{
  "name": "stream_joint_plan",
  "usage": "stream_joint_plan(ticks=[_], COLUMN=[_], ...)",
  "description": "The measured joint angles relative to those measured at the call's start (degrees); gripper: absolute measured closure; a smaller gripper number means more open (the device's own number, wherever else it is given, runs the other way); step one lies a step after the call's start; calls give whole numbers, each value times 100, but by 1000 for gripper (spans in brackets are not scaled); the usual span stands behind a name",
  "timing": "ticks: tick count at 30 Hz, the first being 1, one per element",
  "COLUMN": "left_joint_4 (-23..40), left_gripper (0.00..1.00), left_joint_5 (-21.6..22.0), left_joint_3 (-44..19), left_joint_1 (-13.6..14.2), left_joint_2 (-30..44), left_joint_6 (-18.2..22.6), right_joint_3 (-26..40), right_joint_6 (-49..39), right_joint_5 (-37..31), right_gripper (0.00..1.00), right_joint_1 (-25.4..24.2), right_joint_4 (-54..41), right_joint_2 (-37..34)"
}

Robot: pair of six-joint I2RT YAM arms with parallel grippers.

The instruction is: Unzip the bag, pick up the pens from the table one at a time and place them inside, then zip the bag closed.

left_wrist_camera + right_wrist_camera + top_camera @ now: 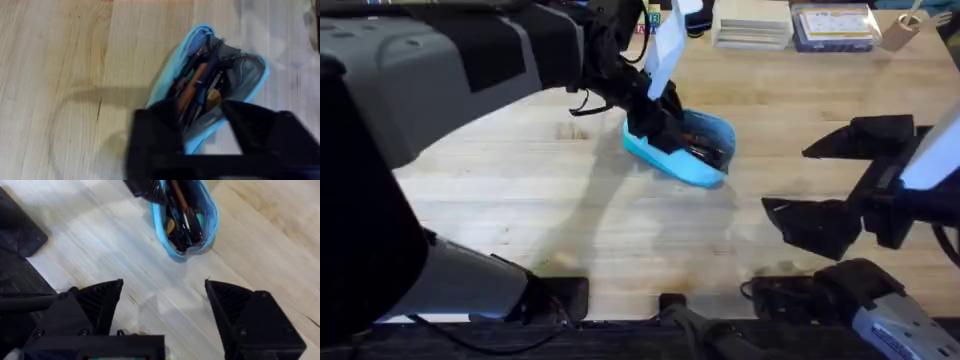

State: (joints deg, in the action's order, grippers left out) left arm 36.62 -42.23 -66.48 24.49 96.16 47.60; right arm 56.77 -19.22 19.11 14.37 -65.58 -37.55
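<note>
So the bag [692,152] is sitting a bit past the middle of the desk [570,220], a light blue soft pouch, and it's unzipped wide with the mouth gaping upward. Inside you can see the pens [196,87] all bundled together lengthwise, one orange-brown stick among darker thin ones, plus something small and yellowish near one end that I can't make out. The lining looks grey. My left gripper [655,118] is down right at the near-left end of the bag, black fingers [155,135] spread to either side of the pouch's end in my wrist view, so it's open around that end, though I can't tell if the fingers are actually touching the fabric. My left arm comes in big and dark from the left side of the overhead view and covers that end of the bag. My right gripper [162,297] is hanging well apart from the bag, off to the right, with its jaws wide open and nothing between them, just bare desk under it. Along the far edge of the desk there are some boxes [752,22] and a blue-topped case [835,25], nowhere near the bag.
</note>
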Motion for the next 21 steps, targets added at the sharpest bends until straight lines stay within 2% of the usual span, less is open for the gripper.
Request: stream_joint_plan(ticks=[2, 3, 4, 16, 21], left_joint_4=[0, 2, 2, 2, 44], left_gripper=[136, 43, 18, 8, 8], left_joint_5=[-6, -13, -16, -16, -5], left_joint_3=[0, 0, 0, -2, -189], left_joint_1=[1, 1, 0, 0, 0], left_joint_2=[0, 0, 0, 0, 0], left_joint_6=[1, -12, -5, -9, -295], right_joint_3=[0, 0, 0, 0, 0], right_joint_6=[0, 0, 0, 0, -1], right_joint_5=[0, 0, 0, 0, -1], right_gripper=[4, 4, 3, 4, 4], right_joint_1=[0, -1, -2, 0, 0], right_joint_4=[0, 0, 0, 0, 0], right_joint_2=[-2, -1, 1, -1, 0])
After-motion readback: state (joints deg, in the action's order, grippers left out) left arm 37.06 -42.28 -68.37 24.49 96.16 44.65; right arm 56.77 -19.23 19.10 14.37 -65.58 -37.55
